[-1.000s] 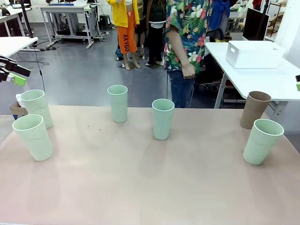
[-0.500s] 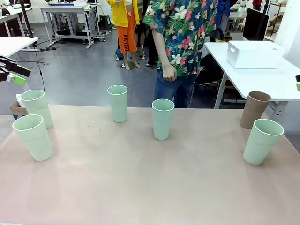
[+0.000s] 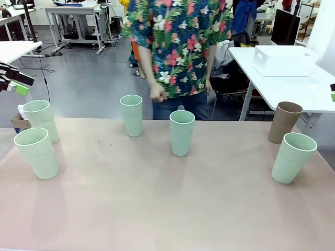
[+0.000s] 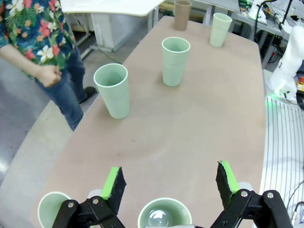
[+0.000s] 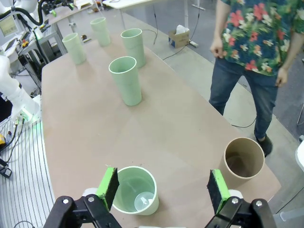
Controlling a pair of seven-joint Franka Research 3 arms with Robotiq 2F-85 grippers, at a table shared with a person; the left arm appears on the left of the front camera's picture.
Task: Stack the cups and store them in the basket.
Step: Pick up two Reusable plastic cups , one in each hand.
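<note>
A person (image 3: pixel 175 57) is now standing nearer the mint cups (image 3: pixel 181 133), perhaps to help; both grippers (image 4: pixel 170 183) (image 5: pixel 164 187) are gaping empty.

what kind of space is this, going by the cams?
Likely a robotics lab or workshop: a gripper over a table, another white robot arm, and wheeled equipment benches behind.

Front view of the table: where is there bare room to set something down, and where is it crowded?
Bare: the near middle, below the two middle cups, between the left pair and right pair. Crowded: at each pair.
</note>
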